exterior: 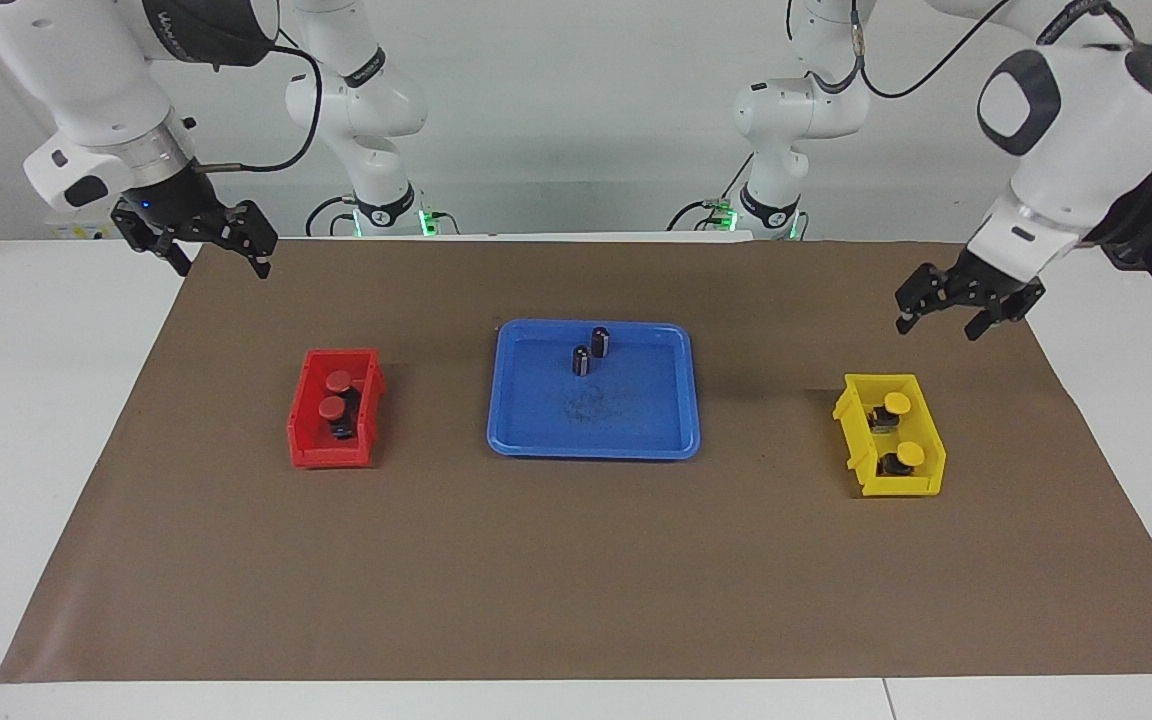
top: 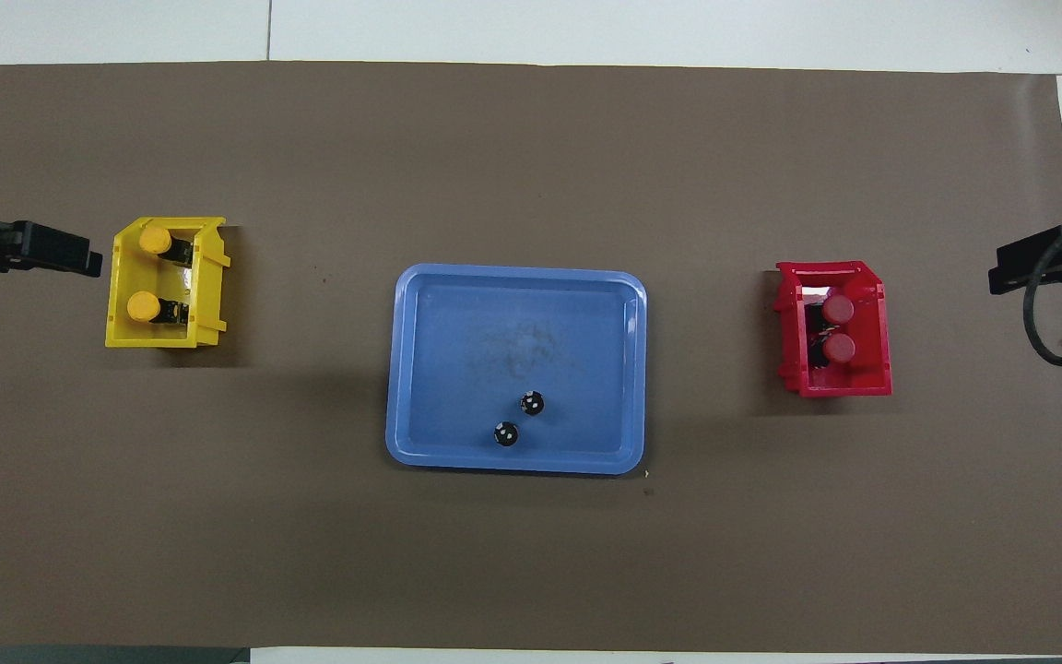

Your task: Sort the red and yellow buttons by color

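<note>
Brown paper covers the white bench [exterior: 46,420], and everything to be sorted sits on it. Two red round-capped push-buttons [exterior: 335,394] lie together in the small red plastic bin [exterior: 308,440] toward the right arm's end; their dark bodies are mostly hidden under the caps and by the bin wall. Two yellow round-capped push-buttons [exterior: 901,430] lie in the small yellow plastic bin [exterior: 911,487] toward the left arm's end, their bodies likewise only partly seen.

Between the bins stands a blue plastic tray [exterior: 536,435], and in it, near the rim closest to the robots, two small dark cylinders [exterior: 591,352] stand upright just beside each other.

The right pincer [exterior: 221,255] hangs in the air over the paper's edge, well apart from the red bin, fingers spread and holding nothing. The left pincer [exterior: 941,320] hangs over the paper near the yellow bin, also spread open and empty. In the overhead view both pincers are cut off at the frame's sides, only dark tips showing; the right one there is partly crossed by a black cable [top: 1047,323].
</note>
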